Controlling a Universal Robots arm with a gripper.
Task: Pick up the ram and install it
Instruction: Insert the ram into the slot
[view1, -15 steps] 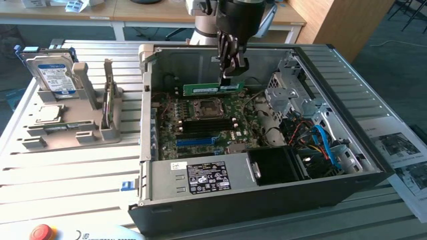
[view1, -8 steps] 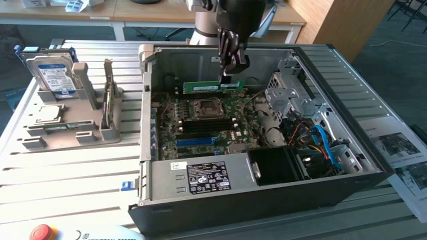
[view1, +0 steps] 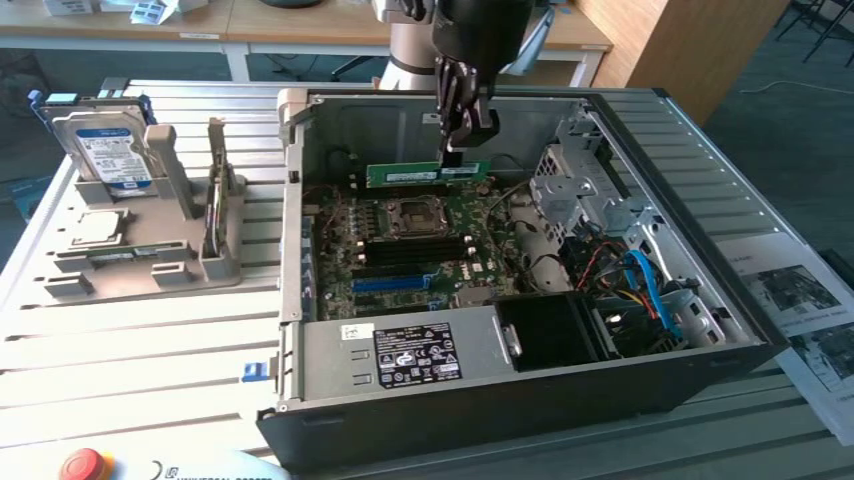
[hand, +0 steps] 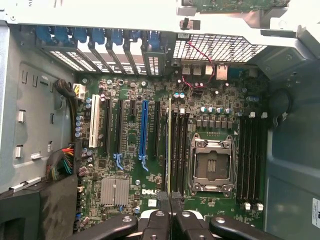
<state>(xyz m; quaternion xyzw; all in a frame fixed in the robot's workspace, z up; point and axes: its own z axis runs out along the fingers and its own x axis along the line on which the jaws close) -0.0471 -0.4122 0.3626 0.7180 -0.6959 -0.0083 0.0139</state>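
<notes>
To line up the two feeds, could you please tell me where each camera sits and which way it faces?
Exterior view: off the arm, above the open computer case, looking down into it at a slant; the arm and its gripper, shut on the ram, show.
Wrist view: on the wrist, looking straight down past the gripper at the motherboard.
Shared: the gripper, the ram (edge-on in the wrist view), the motherboard and its CPU socket.
</notes>
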